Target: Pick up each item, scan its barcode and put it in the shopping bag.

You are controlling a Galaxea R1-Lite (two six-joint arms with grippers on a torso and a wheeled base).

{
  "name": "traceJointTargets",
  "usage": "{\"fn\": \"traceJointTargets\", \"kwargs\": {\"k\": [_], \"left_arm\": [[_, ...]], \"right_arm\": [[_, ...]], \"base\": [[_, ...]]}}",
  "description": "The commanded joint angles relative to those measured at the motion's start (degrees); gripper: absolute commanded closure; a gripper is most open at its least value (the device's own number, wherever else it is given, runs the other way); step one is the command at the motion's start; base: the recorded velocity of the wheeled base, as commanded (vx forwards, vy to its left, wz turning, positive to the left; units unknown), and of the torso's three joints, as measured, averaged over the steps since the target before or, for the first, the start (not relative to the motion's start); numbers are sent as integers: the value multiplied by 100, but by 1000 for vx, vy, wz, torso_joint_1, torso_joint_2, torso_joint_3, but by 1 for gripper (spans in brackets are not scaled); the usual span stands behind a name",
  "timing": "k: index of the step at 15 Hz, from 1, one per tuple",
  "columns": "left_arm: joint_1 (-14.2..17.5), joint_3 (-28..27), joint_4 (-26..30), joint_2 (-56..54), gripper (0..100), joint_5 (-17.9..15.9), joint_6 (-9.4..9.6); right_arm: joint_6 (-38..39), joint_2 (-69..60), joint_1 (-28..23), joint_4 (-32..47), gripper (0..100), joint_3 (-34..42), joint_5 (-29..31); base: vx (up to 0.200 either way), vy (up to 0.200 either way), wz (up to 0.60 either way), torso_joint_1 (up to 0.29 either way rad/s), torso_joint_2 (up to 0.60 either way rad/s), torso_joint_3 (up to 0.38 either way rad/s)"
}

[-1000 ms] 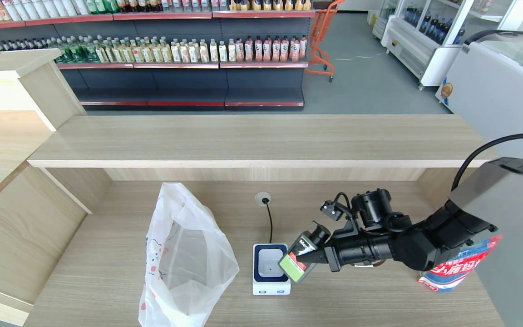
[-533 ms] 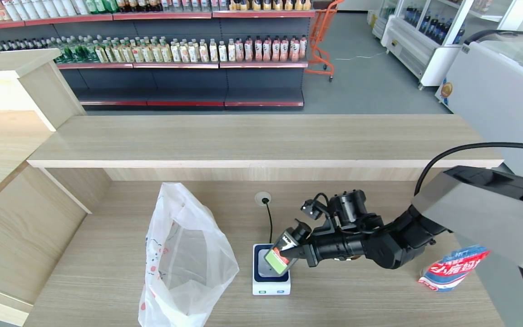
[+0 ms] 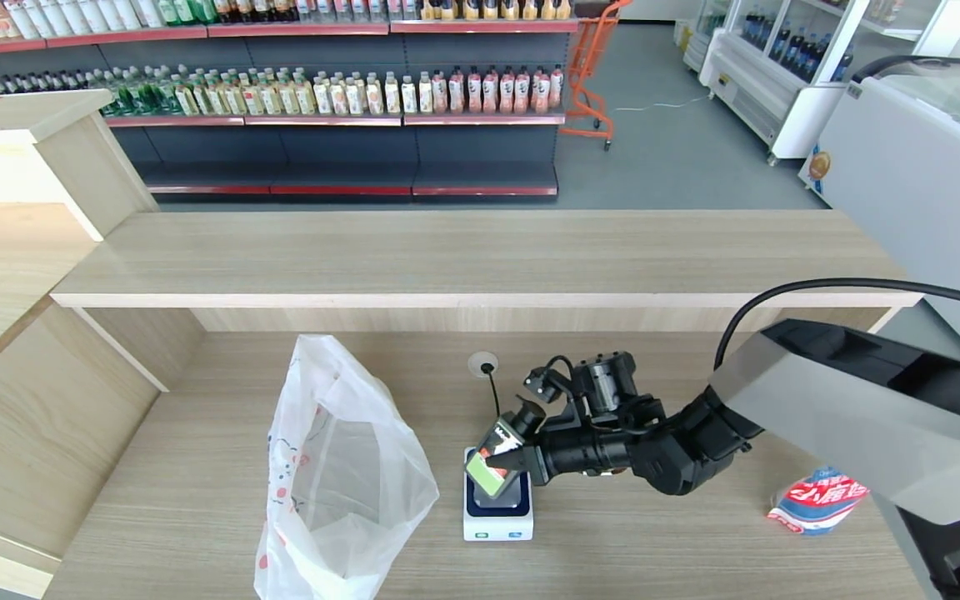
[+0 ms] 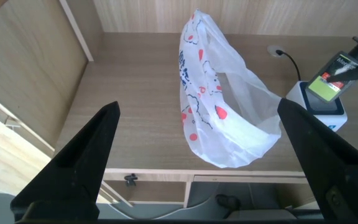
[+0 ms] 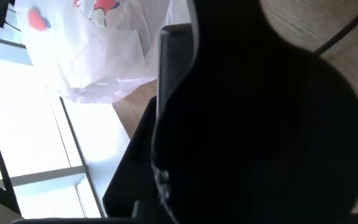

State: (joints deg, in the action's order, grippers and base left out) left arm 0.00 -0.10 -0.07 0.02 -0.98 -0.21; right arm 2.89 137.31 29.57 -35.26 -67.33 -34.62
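- Pack (image 3: 486,477) has travelled left with the right pincer (image 3: 509,439). A second ago it hung off the scanner's right edge; half a second ago it was over that edge; it is now above the scanner window.
- Right pincer pinches the pack between its two fingers, tilted, green face up over the scanner (image 3: 497,522). From the left wrist view the pack (image 4: 325,87) is seen just above the scanner (image 4: 321,106); whether they touch cannot be told.
- The right arm has swung left with it and now crosses the desk (image 3: 655,554) from the right side.
- Bag (image 3: 338,475), scanner and pouch (image 3: 817,500) lie where they lay a second ago.
- Left pincer (image 4: 199,106) is spread wide with nothing between its fingers, up above the bag (image 4: 222,118) and the near edge of the desk.
- Count: one bag, white plastic with red spots, standing with its mouth open, just left of the scanner.
- One scanner, white with a dark rim, with one black cable (image 3: 494,404) running back to a hole in the desk.
- Two items: one pack in the right pincer, and one red, white and blue pouch lying on the desk, well to the right of the scanner.
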Motion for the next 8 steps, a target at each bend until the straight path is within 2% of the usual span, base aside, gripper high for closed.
{"fn": "traceJointTargets", "kwargs": {"k": [1, 4, 8], "left_arm": [[0, 1, -1, -2, 0, -8, -6], [0, 1, -1, -2, 0, 1, -6], [0, 1, -1, -2, 0, 1, 3]], "right_arm": [[36, -188, -22, 10, 100, 36, -1], [449, -759, -145, 1, 100, 422, -1], [713, -2104, -743, -342, 100, 1732, -45]], "base": [[0, 0, 0, 0, 0, 0], [0, 0, 0, 0, 0, 0], [0, 0, 0, 0, 0, 0]]}}
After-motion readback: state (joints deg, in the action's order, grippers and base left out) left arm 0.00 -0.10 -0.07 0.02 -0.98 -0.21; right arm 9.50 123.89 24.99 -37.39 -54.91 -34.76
